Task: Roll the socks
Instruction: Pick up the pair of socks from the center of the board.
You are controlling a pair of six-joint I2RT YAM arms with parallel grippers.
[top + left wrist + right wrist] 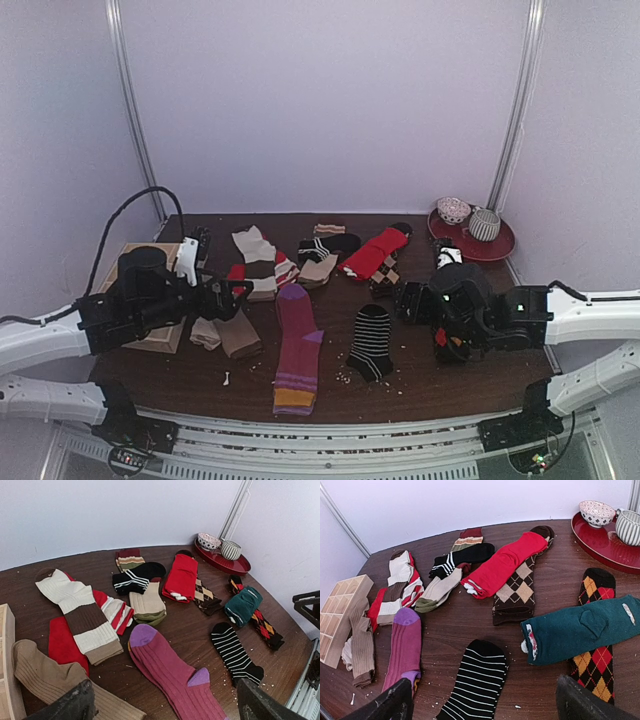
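Several socks lie flat and spread over the dark table. A magenta sock [297, 345] [175, 672] [404, 647] lies front centre, with a black-and-white striped sock [371, 340] [235, 652] [477, 685] to its right. Behind them are a red sock [375, 252] [502, 562], a brown argyle sock [517, 592], a dark teal sock [242, 605] [585, 630], a cream-and-brown sock [75, 612] and tan socks [225, 335] [45, 677]. My left gripper [228, 297] [165, 705] hovers open above the tan and magenta socks. My right gripper [410, 300] [482, 705] hangs open right of the striped sock, holding nothing.
A red tray [495, 245] [605, 545] with two bowls stands at the back right corner. At the left edge lies a wooden compartment box [340, 615] [7, 680], partly under my left arm. Walls close in the table on three sides. Small crumbs dot the front of the table.
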